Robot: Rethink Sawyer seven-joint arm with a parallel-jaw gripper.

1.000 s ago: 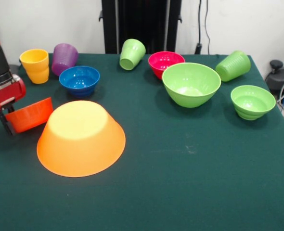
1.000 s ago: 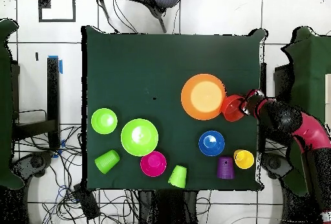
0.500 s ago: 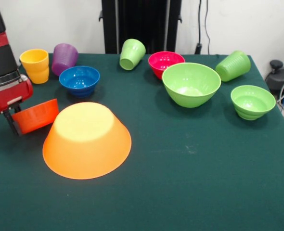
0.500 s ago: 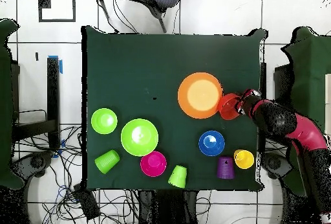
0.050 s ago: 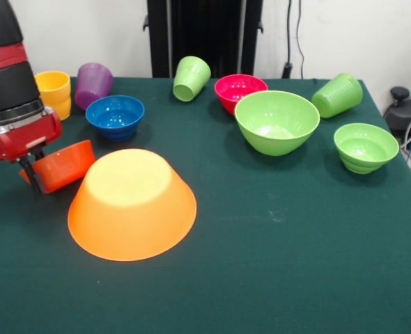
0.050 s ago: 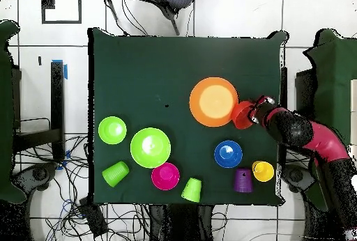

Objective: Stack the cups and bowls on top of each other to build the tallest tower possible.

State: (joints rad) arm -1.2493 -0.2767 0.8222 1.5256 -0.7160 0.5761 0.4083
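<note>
gripper (image 5: 31,167) clamped on the rim of the tilted red-orange bowl (image 5: 63,165), fingertips partly hidden behind it | arm enters from upper left, its top cut off, wrist angled down | held bowl presses the upturned huge orange bowl (image 5: 132,204) | yellow cup (image 5: 54,92) half hidden behind the arm | blue bowl (image 5: 115,116) beyond
</note>
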